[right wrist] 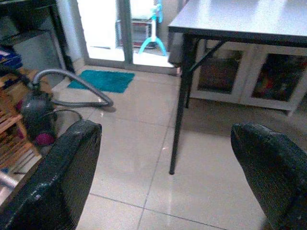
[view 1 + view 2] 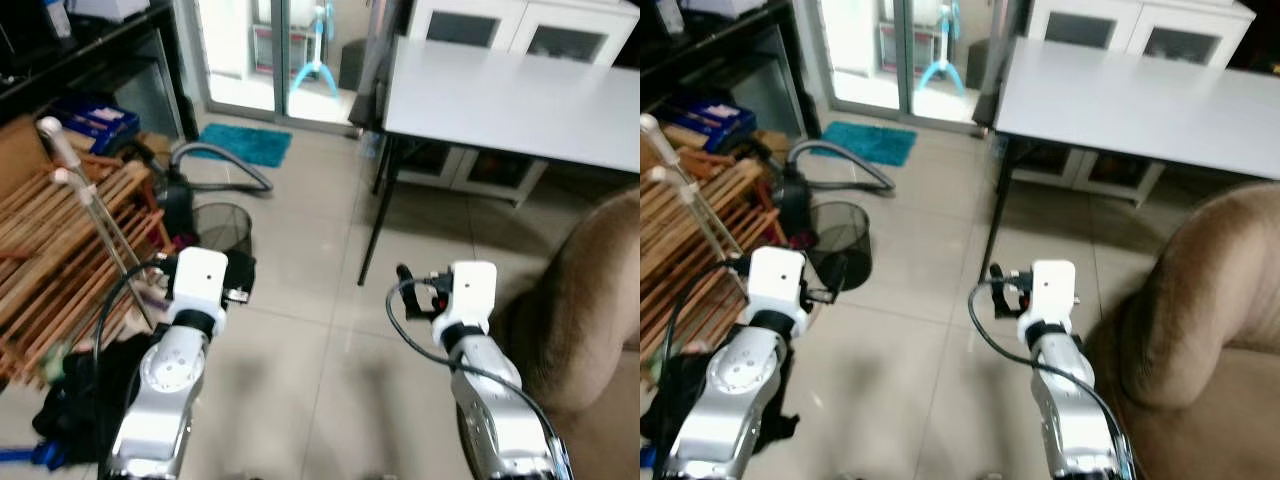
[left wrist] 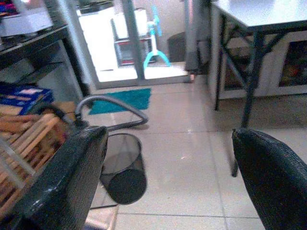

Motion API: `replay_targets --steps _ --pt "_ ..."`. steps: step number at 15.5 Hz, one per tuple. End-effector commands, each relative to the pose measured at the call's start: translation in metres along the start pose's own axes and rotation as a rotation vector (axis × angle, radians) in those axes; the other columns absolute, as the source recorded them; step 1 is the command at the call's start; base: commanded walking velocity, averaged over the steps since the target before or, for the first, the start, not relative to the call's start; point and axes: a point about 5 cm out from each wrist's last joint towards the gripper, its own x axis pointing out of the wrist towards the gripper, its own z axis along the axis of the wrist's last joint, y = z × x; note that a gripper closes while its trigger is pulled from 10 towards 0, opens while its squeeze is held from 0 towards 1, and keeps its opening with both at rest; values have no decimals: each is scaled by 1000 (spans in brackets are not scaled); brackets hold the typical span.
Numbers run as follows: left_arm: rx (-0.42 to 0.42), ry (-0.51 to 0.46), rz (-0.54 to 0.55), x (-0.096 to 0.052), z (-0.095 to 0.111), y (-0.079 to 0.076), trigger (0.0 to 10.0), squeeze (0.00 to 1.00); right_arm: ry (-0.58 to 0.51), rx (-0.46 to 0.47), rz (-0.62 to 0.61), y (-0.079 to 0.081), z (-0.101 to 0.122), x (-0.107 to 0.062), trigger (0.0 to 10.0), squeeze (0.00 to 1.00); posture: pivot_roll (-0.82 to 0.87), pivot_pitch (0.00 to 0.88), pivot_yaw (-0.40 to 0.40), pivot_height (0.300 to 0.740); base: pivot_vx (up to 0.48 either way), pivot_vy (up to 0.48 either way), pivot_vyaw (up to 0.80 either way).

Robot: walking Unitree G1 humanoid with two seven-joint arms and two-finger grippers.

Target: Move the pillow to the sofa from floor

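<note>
The brown sofa (image 2: 590, 300) stands at the right, its rounded arm close to my right arm. Both arms are raised in front of me over the bare tiled floor (image 2: 310, 300). My left gripper (image 3: 168, 158) is open, its two black fingers (image 3: 67, 177) spread wide with nothing between them. My right gripper (image 1: 165, 153) is open too and holds nothing; it points at the floor beside a black table leg (image 1: 178, 120).
A white table (image 2: 520, 90) on black legs stands ahead to the right. At the left are a wooden rack (image 2: 60, 240), a black wire bin (image 2: 222, 228), a vacuum cleaner (image 2: 178, 195) with a grey hose, and dark clothes (image 2: 80, 400). A teal mat (image 2: 245, 143) lies by the glass door.
</note>
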Motion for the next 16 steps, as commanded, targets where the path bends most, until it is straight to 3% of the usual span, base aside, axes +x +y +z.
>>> replay_targets --steps 1,3,6,11,16 --pt "6 -1 -11 3 2 -2 10000 0 -6 0 -25 -6 5 0 10000 0 3 0 -13 740 0 0 0" --pt "14 -12 -3 9 8 0 10000 0 -18 -22 -36 -9 12 2 10000 0 -4 0 -11 740 0 0 0" --pt "30 -46 -4 19 17 2 10000 0 -31 -32 -71 -17 20 0 10000 0 -17 0 -4 740 0 0 -800" --pt "33 -47 -23 17 17 -3 10000 0 -4 -38 -88 -20 20 -8 10000 0 -31 0 -6 740 0 0 -480" --pt "35 -47 -30 18 17 -6 10000 0 8 -42 -95 -22 21 -9 10000 0 -43 0 -10 740 0 0 0"
